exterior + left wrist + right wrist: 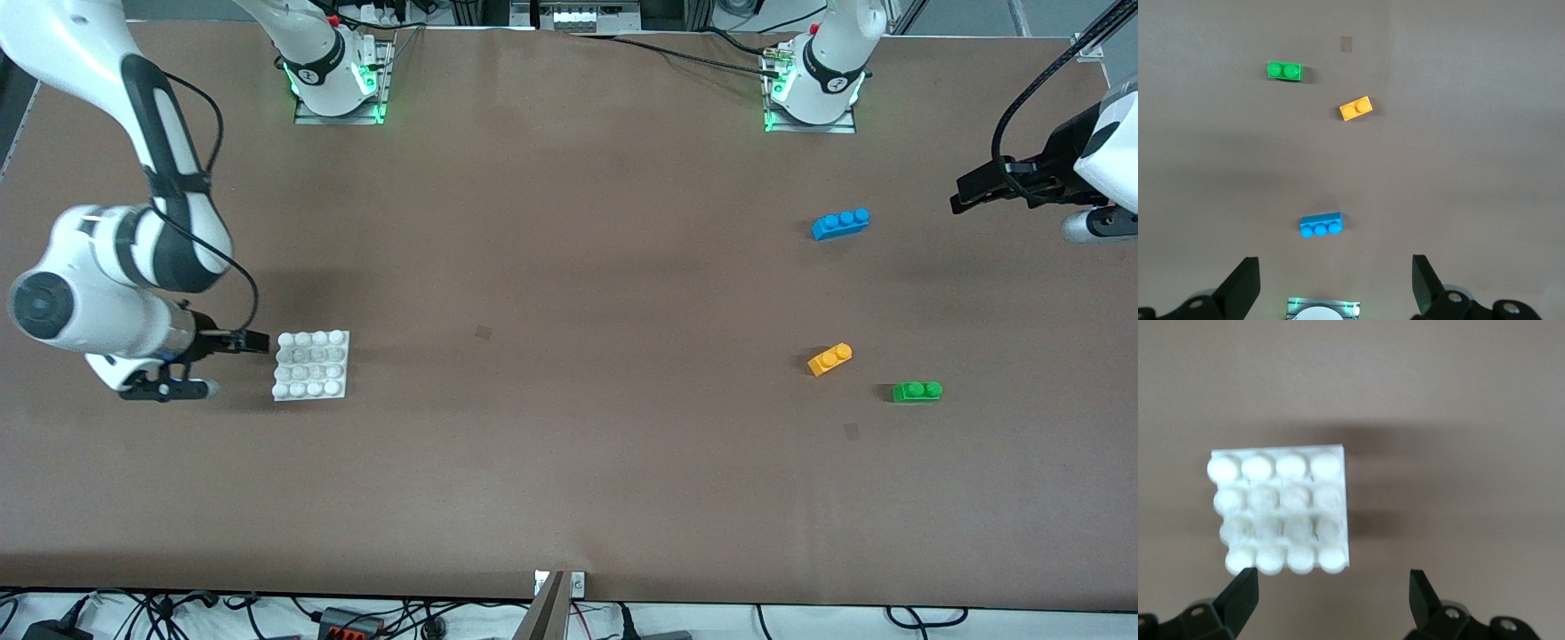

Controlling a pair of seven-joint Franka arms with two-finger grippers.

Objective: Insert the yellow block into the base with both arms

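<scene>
My right gripper [1331,593], spread wide and empty, hovers beside the base [311,364]; my left gripper [1335,283] (likewise wide, empty) overlooks the yellow block [829,359], lying near the green brick [917,391].

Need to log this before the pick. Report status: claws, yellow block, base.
Both claws open, empty: left claw above blue brick, right claw beside base. Yellow block loose on table, green brick close by. Nothing blocking.

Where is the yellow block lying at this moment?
In the front view the yellow block lies on the table toward the left arm's end, beside the green brick and nearer the camera than the blue brick.
</scene>
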